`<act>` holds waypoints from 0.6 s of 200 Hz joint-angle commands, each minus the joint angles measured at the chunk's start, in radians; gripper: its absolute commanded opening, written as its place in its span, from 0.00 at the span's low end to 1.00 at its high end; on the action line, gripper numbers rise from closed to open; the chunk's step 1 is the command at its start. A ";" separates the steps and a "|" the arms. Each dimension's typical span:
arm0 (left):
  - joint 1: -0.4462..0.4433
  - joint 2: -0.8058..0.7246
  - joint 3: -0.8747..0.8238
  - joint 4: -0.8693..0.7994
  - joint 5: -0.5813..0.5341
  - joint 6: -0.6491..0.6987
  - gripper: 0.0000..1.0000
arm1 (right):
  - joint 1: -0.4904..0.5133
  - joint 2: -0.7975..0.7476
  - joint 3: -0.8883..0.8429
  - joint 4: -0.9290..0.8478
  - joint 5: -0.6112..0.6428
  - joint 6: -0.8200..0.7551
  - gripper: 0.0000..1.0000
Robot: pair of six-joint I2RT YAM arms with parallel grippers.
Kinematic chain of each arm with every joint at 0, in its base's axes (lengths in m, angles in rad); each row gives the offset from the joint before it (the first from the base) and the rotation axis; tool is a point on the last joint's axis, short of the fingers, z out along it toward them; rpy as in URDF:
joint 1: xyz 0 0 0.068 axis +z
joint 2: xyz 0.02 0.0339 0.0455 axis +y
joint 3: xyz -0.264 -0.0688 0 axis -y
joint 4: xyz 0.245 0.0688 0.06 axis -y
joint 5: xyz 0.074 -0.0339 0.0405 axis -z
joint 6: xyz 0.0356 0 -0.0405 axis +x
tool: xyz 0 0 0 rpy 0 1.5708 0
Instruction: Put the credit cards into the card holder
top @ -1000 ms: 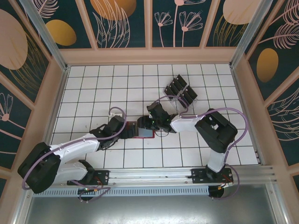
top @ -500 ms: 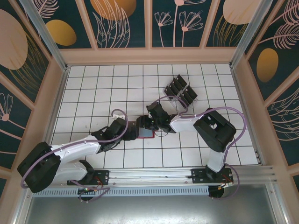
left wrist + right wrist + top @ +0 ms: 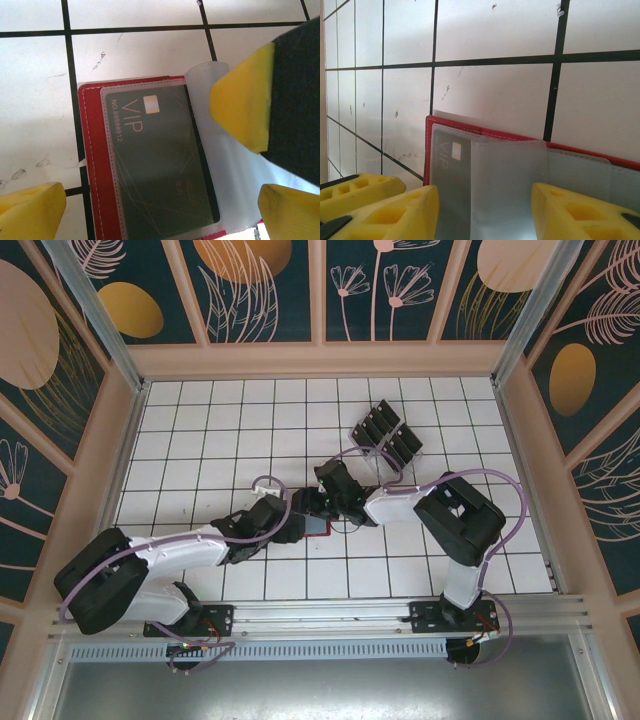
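While one black credit card sits sleeved in the single red card holder, open between both arms, about six cards wait in the clear rack farther back, so most work remains. The left gripper hovers released above the holder; the right gripper, half-spread, presses its clear flap, clamping nothing.

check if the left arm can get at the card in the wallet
Probably yes: the left pincer hangs open right above the wallet, with the card between its tips. The right pincer, close by over the clear flap, may crowd it.
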 commanded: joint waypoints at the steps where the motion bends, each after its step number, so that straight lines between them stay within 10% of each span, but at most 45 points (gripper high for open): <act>1: -0.007 0.029 0.030 0.027 -0.028 0.024 0.98 | -0.001 0.000 -0.022 0.020 -0.019 0.022 0.52; 120: -0.026 0.113 0.016 -0.012 -0.135 0.018 0.99 | -0.029 -0.080 -0.048 0.014 -0.014 0.023 0.53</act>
